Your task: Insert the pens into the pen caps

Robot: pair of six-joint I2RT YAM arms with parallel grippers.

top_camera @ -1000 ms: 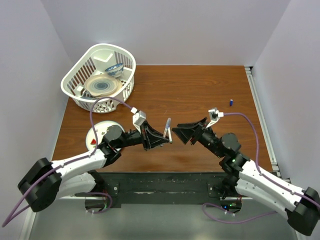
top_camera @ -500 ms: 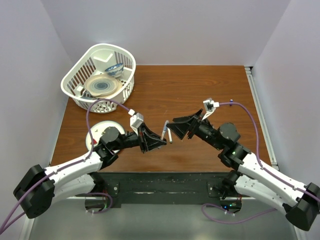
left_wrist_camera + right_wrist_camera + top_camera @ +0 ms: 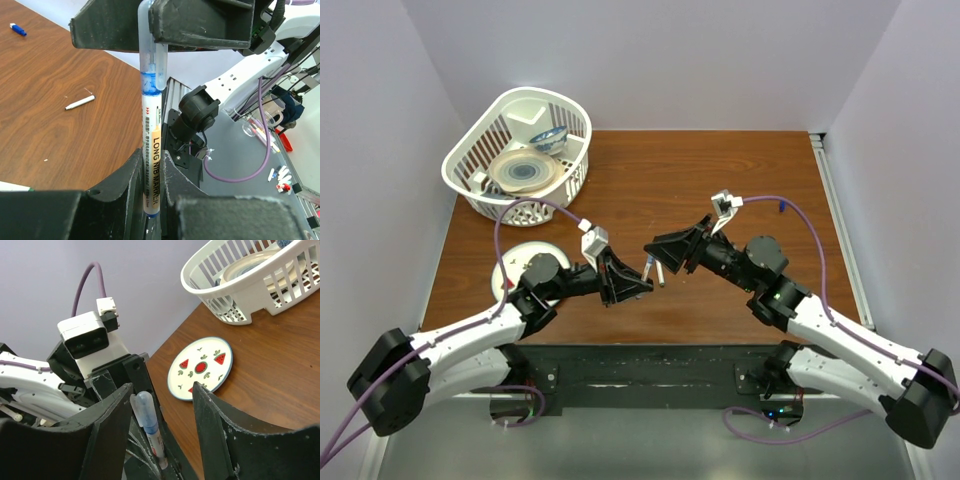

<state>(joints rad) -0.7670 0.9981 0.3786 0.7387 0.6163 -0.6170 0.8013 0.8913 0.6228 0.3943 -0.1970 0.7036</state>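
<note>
Brown wood-grain table [image 3: 720,180], lilac walls. Above its middle the left gripper [image 3: 151,167] clamps a slim white pen [image 3: 151,140] by its lower barrel. The pen's clear, blue-tinted capped end points into the right gripper [image 3: 161,389], whose matte black fingers [image 3: 112,425] stand apart either side, not touching. A loose pen [image 3: 80,102] lies flat, well apart. A white slatted basket [image 3: 520,150] fills the far left corner.

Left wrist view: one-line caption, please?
Left jaws grip a marker pen upright; open right jaws straddle its clear cap.
</note>
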